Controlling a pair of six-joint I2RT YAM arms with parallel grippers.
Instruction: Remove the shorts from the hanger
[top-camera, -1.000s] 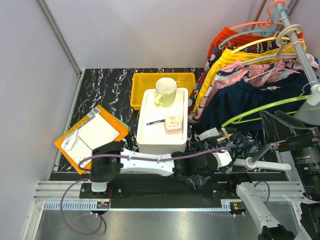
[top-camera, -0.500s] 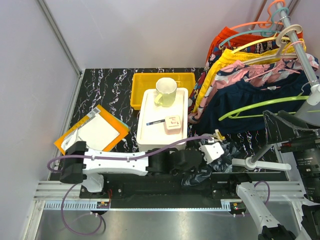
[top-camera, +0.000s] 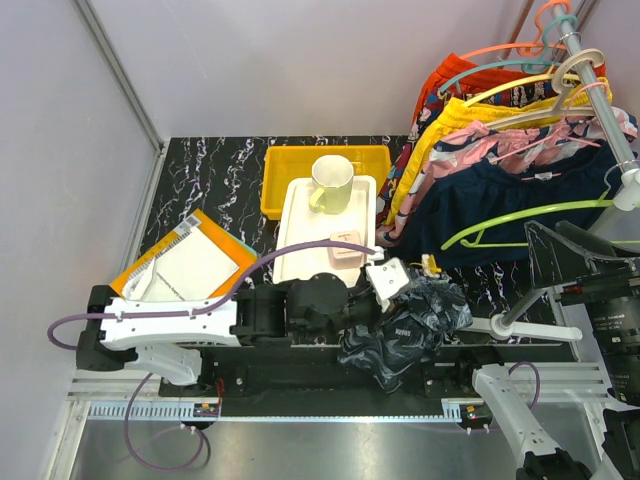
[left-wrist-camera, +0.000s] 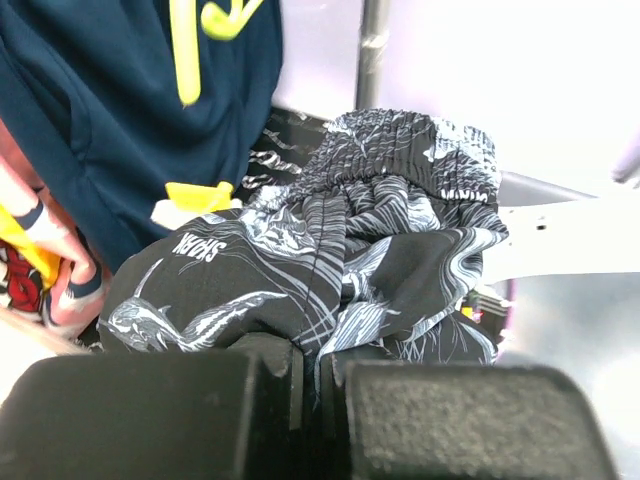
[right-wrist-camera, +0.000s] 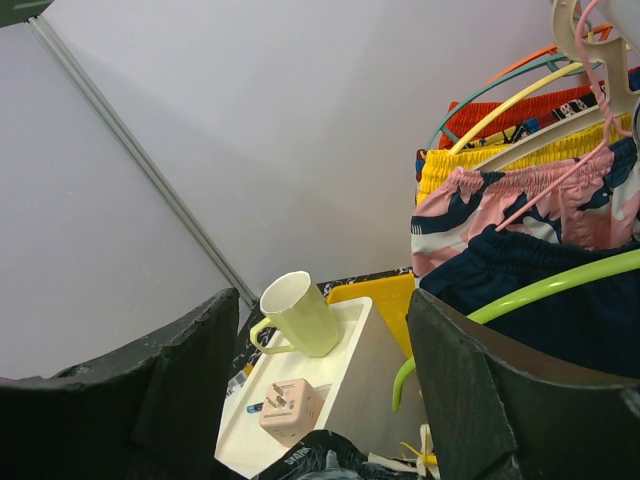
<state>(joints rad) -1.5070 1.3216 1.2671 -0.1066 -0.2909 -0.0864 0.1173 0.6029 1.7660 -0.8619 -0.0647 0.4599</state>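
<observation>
The charcoal shorts (top-camera: 405, 325) with the pale wavy print hang bunched above the table's front, off any hanger. My left gripper (top-camera: 388, 285) is shut on a fold of them; in the left wrist view its jaws (left-wrist-camera: 318, 365) pinch the cloth (left-wrist-camera: 350, 250). The plain navy shorts (top-camera: 500, 200) hang on the rack behind a lime green hanger (top-camera: 520, 215), and show in the left wrist view (left-wrist-camera: 100, 130) and the right wrist view (right-wrist-camera: 540, 290). My right gripper (right-wrist-camera: 320, 390) is open and empty, beside the green hanger (right-wrist-camera: 520, 295) and above the charcoal shorts (right-wrist-camera: 320, 462).
A white tray (top-camera: 300, 205) holds a pale green mug (top-camera: 332, 183) and a pink plug adapter (top-camera: 347, 250). A yellow bin (top-camera: 290, 160) stands behind it. A notebook (top-camera: 190, 265) lies at the left. Yellow (top-camera: 470, 120) and floral (top-camera: 500, 150) shorts hang on the rack pole (top-camera: 600, 90).
My left arm has risen, lifting the charcoal shorts up from the table's front. The right arm has stayed in place.
</observation>
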